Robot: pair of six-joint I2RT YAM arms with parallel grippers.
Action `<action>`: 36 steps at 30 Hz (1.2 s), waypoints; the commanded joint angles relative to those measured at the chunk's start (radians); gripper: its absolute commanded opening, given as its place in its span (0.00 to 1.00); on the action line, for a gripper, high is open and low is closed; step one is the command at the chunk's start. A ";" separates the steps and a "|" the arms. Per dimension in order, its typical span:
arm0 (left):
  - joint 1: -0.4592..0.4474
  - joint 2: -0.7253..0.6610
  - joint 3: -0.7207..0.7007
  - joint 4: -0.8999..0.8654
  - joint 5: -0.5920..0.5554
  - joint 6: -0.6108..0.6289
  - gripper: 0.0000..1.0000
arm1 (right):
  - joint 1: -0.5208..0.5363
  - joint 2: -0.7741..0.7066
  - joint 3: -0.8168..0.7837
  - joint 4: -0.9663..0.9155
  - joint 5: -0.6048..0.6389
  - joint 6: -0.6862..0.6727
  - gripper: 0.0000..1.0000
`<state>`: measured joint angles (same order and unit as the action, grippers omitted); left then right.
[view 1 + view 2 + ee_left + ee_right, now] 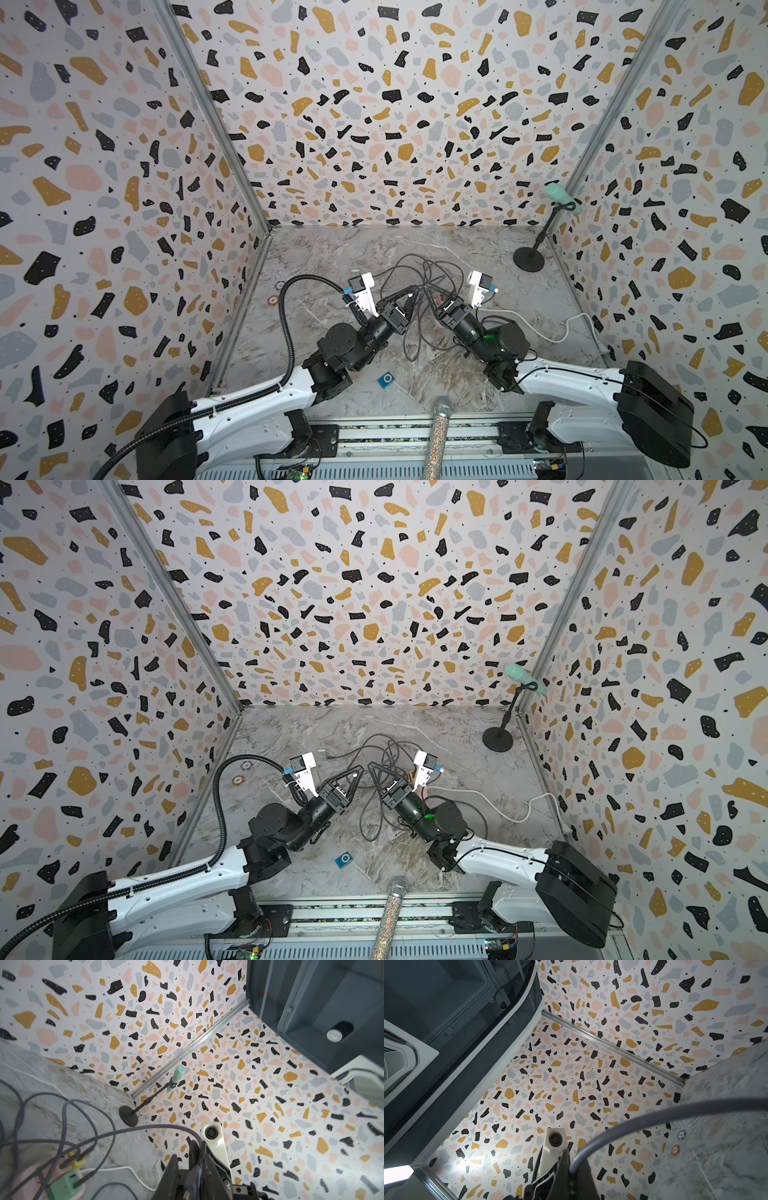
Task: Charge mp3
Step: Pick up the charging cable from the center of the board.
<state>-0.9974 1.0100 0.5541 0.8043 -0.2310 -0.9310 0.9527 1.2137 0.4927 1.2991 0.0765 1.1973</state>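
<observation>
left gripper (414, 291): jaws slightly parted around grey cable (675, 1110) | right gripper (430, 290): clamped tight on same cable | blue mp3 player (386, 379): lies apart, 7 o'clock of right gripper

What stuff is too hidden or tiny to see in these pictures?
1) mp3 player socket: too small in both top views.
2) Green charger block: left wrist view, blurred, crossed by the grey cable.
3) Left hand grip on that cable: left wrist view, blurred close up.
4) Glitter microphone: bottom edge cuts it off in both top views.
</observation>
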 commanded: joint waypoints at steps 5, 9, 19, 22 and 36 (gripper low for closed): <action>0.000 -0.112 0.019 -0.152 -0.045 0.159 0.48 | -0.031 -0.094 0.038 -0.138 -0.020 -0.008 0.00; 0.000 -0.178 0.121 -0.449 -0.037 0.408 0.48 | -0.048 -0.124 0.125 -0.368 -0.089 -0.052 0.00; 0.000 -0.050 0.291 -0.840 0.044 0.899 0.43 | -0.052 -0.160 0.207 -0.554 -0.160 -0.143 0.00; 0.000 -0.020 0.309 -0.865 0.007 0.969 0.43 | -0.054 -0.167 0.226 -0.599 -0.174 -0.159 0.00; 0.000 -0.086 0.280 -0.836 0.046 1.078 0.41 | -0.058 -0.169 0.277 -0.747 -0.175 -0.185 0.00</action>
<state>-0.9970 0.9283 0.8360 -0.0513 -0.2054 0.1028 0.9005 1.0546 0.7124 0.5720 -0.0868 1.0328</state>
